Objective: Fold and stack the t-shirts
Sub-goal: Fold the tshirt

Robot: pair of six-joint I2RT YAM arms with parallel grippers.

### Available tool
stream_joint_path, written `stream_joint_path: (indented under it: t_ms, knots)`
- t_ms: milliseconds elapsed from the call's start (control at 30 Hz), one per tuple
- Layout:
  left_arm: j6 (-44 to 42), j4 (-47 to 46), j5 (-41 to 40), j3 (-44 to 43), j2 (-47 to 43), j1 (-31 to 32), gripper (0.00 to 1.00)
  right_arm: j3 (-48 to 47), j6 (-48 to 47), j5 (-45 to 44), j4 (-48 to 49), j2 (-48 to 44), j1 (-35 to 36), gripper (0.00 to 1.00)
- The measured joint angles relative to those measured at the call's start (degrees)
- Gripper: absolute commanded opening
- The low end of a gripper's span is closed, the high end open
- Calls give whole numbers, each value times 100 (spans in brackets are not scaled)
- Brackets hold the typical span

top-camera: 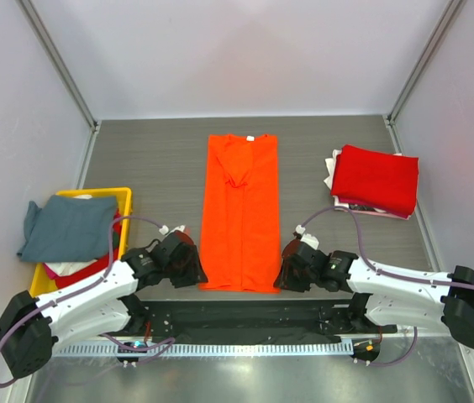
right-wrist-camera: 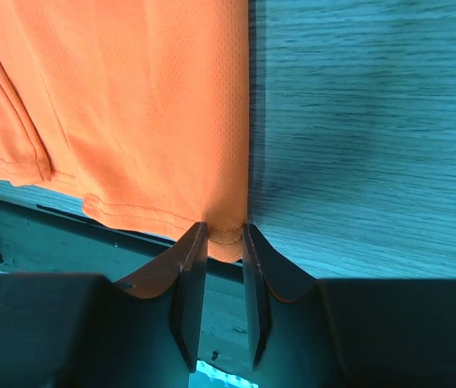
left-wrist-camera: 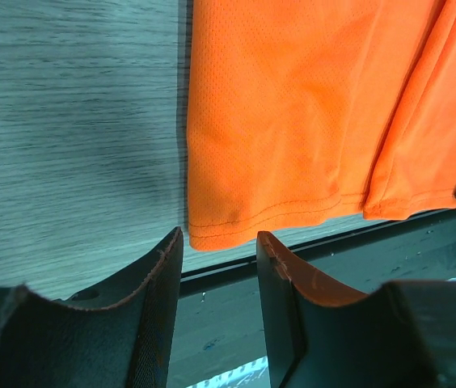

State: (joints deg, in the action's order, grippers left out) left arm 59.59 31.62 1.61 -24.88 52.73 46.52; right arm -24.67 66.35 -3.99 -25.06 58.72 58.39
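A bright orange t-shirt [top-camera: 240, 214] lies in the middle of the table, folded into a long strip, collar at the far end. My left gripper [top-camera: 195, 273] is open just short of the hem's near left corner [left-wrist-camera: 212, 230], with nothing between its jaws [left-wrist-camera: 220, 236]. My right gripper [top-camera: 287, 273] straddles the near right corner of the hem [right-wrist-camera: 226, 233]; its jaws stand narrowly apart with the cloth between the tips [right-wrist-camera: 225, 228]. A folded deep red t-shirt [top-camera: 376, 178] lies at the right on white and pink ones [top-camera: 334, 172]. A grey-blue t-shirt [top-camera: 67, 227] drapes over the bin.
The yellow plastic bin [top-camera: 123, 195] stands at the left with white and pink cloth [top-camera: 65, 270] under the grey-blue tee. A black rail [top-camera: 245, 315] runs along the table's near edge, just in front of the orange hem. Grey walls close in the table.
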Motion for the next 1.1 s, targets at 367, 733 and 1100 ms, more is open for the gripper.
stream_joint_path:
  t_ms: [367,733,1100]
  knots:
    - [28,-13,20,184,-146,-52,40,46,-9,2,160,90,0,18]
    - [50,-411,205,297,195,-151,29,57,-15,22,232,144,0,10]
    - [155,-691,385,389,278,-166,0,55,-22,11,221,90,0,1]
